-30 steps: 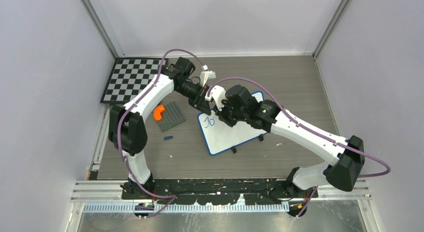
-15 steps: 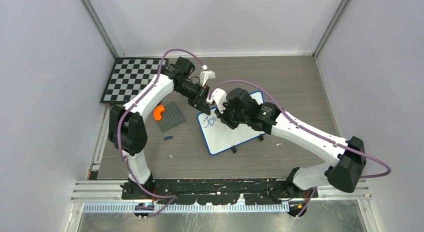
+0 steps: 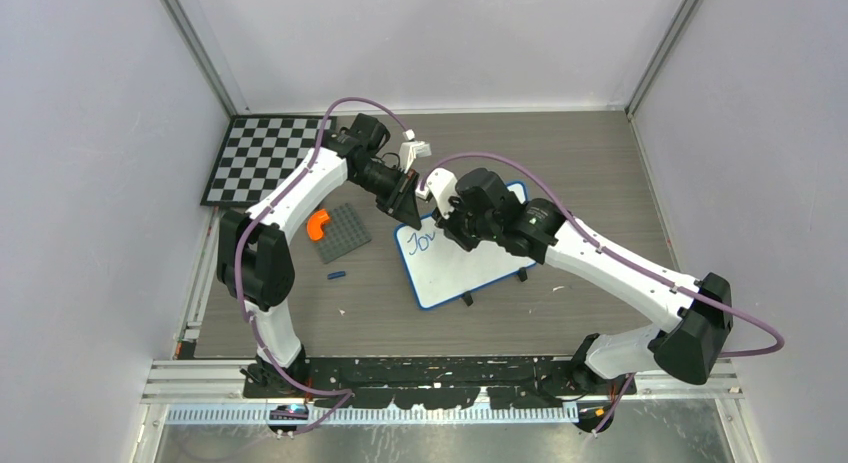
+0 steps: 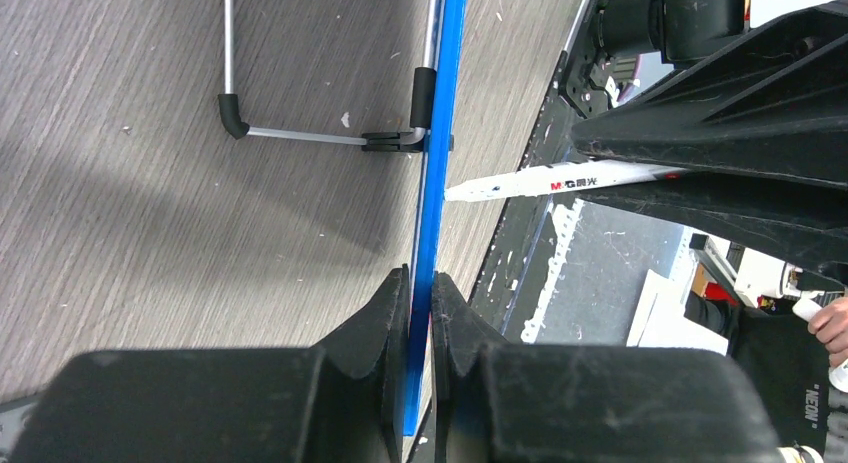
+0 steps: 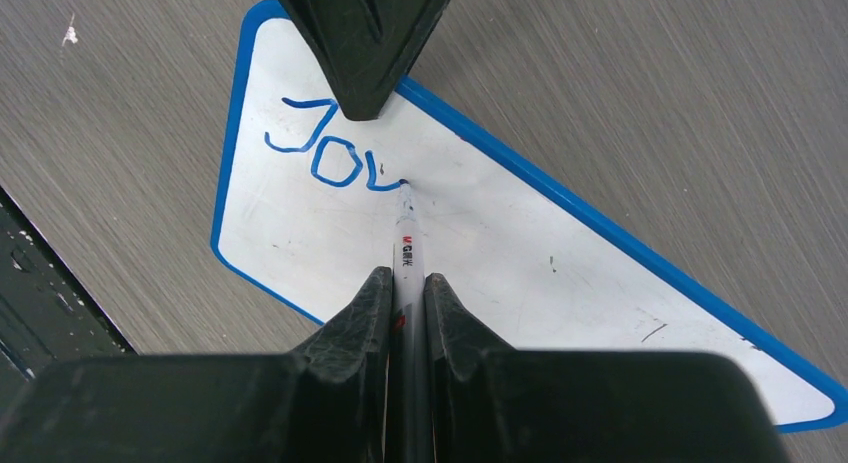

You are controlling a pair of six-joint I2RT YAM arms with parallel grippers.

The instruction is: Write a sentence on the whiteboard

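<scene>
The whiteboard (image 3: 455, 268) with blue frame lies mid-table, propped on its black feet. Blue letters "Jo" and part of a third letter (image 5: 330, 148) stand at its top left; they also show in the top view (image 3: 422, 242). My left gripper (image 3: 408, 213) is shut on the board's blue top edge (image 4: 428, 213). My right gripper (image 5: 405, 283) is shut on a white marker (image 5: 405, 248) with its tip touching the board right of the letters. In the top view the right gripper (image 3: 452, 226) hovers over the board's upper left.
A grey studded plate (image 3: 340, 233) with an orange piece (image 3: 317, 223) lies left of the board. A small blue cap (image 3: 336, 275) lies below it. A checkerboard (image 3: 262, 159) is at the back left. Walls close in on three sides.
The right gripper has moved the marker rightward across the board; the writing grew from "Jo" to "Jo" plus a third stroke. The left gripper has held still on the board.
</scene>
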